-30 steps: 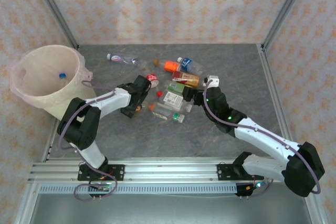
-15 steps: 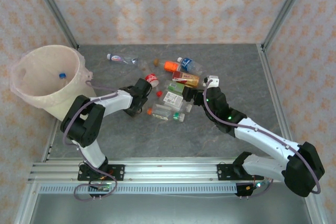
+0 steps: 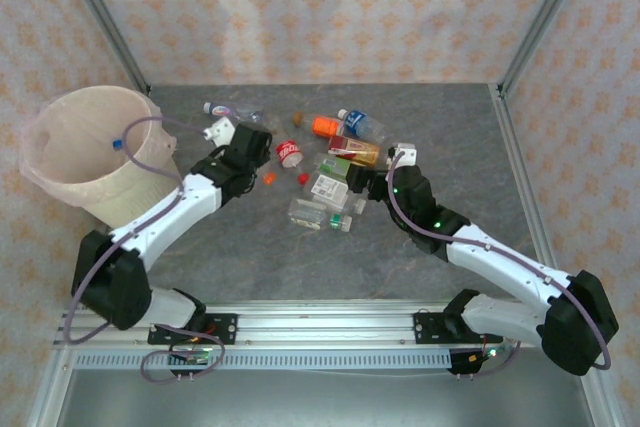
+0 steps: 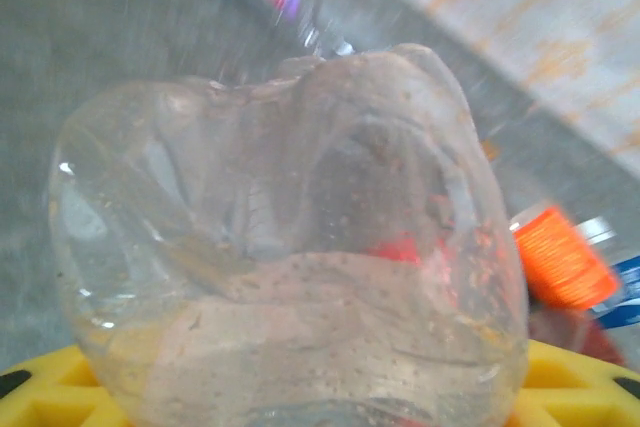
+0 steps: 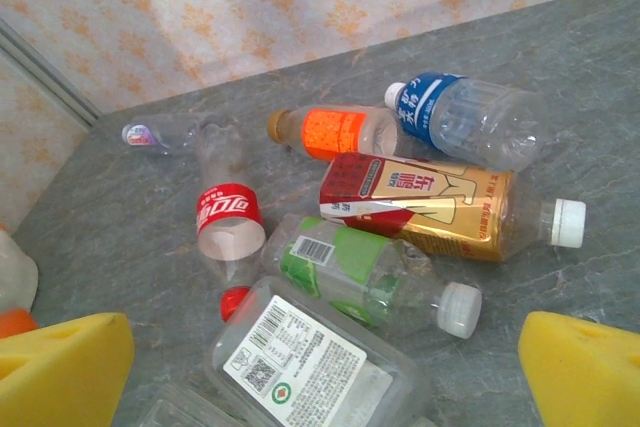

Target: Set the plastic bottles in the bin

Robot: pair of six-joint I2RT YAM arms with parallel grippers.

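Bottle (image 4: pixel 290 247) clamped between left gripper (image 4: pixel 310 402) pads, base toward wrist, long axis along the fingers. Bin (image 3: pixel 70 147) near, off that gripper's left; left arm nearer it. Right gripper (image 5: pixel 320 372) gapes wide above loose bottles (image 5: pixel 400 197).

Plastic bottles (image 5: pixel 415 197) clustered on table (image 5: pixel 100 237), tool (image 5: pixel 322 372) spread wide
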